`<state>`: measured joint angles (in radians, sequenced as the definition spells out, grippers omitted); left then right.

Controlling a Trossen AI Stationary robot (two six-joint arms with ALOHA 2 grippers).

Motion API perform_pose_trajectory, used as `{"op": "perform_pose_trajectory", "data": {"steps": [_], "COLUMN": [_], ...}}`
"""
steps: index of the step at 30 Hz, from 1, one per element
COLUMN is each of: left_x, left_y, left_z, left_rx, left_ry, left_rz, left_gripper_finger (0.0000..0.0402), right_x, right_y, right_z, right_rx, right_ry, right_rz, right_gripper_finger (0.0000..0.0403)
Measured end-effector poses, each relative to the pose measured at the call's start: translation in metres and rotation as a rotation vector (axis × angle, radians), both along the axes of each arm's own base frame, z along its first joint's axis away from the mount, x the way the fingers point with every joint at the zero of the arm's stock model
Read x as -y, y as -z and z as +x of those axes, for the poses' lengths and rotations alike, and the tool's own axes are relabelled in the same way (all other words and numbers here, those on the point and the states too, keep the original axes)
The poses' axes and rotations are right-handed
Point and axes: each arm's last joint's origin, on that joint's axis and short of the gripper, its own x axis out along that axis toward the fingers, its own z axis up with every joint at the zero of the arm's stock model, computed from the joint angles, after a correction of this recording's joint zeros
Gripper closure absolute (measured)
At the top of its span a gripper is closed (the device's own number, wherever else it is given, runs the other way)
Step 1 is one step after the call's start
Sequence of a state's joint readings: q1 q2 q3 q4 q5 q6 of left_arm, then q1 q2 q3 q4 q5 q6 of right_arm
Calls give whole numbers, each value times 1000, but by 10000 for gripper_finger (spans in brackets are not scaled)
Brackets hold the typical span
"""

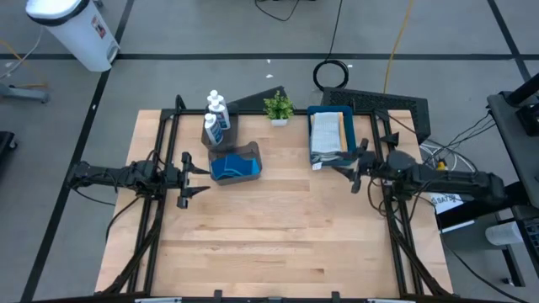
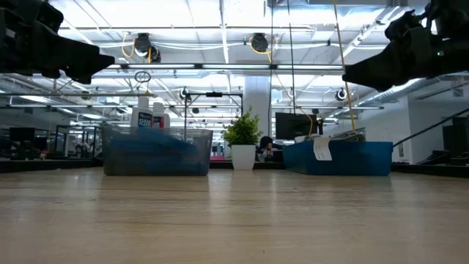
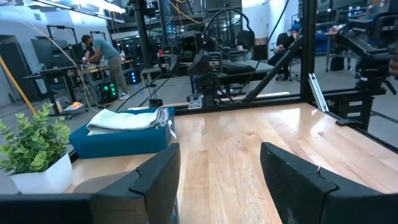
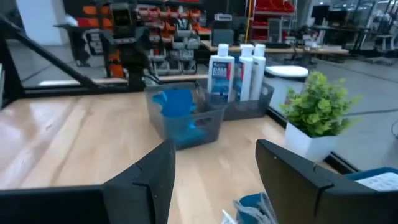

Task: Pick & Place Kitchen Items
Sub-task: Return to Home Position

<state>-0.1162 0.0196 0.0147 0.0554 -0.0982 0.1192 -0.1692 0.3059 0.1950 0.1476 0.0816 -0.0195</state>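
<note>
Wavy-edged blue sponges (image 1: 229, 170) lay in grey bin (image 1: 253, 156), white blue-labelled bottles (image 1: 216, 114) adjacent, folded cloths (image 1: 327, 135) in rectangular blue tray (image 1: 313, 110): sorted by kind, judged complete. Left gripper (image 1: 200, 179), right gripper (image 1: 347, 175) wide open, empty, parked at wooden worktop (image 1: 278, 244) sides.

Left arm (image 1: 109, 175) and right arm (image 1: 455, 179) are showing matte black, jointed, with blocky angular fingers (image 3: 149, 180), dark cables looping alongside.

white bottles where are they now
High view: the white bottles stand left of centre at the far edge, behind the bin of blue sponges, left of the potted plant.
</note>
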Motion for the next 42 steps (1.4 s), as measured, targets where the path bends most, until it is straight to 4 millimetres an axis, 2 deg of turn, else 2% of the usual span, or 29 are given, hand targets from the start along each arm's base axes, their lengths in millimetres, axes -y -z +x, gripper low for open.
{"op": "perform_pose_trajectory", "data": {"steps": [8, 14, 20, 29, 42], "left_x": [0, 0, 0, 0, 0], "left_y": [0, 0, 0, -1, -1], "left_z": [0, 0, 0, 0, 0], "left_rx": [0, 1, 2, 2, 2], "left_ry": [0, 0, 0, 0, 0], "left_rz": [0, 0, 0, -1, -1], "left_gripper_finger": [176, 176, 176, 176, 176], "right_x": [3, 1, -2, -1, 0], "right_y": [12, 10, 12, 21, 23], "right_z": [-8, -16, -21, -20, -20], "right_rx": [37, 130, 194, 91, 75], "right_ry": [33, 30, -46, 2, 8], "right_rz": [-29, -41, -73, -63, -61], "right_gripper_finger": [206, 206, 206, 206, 206]}}
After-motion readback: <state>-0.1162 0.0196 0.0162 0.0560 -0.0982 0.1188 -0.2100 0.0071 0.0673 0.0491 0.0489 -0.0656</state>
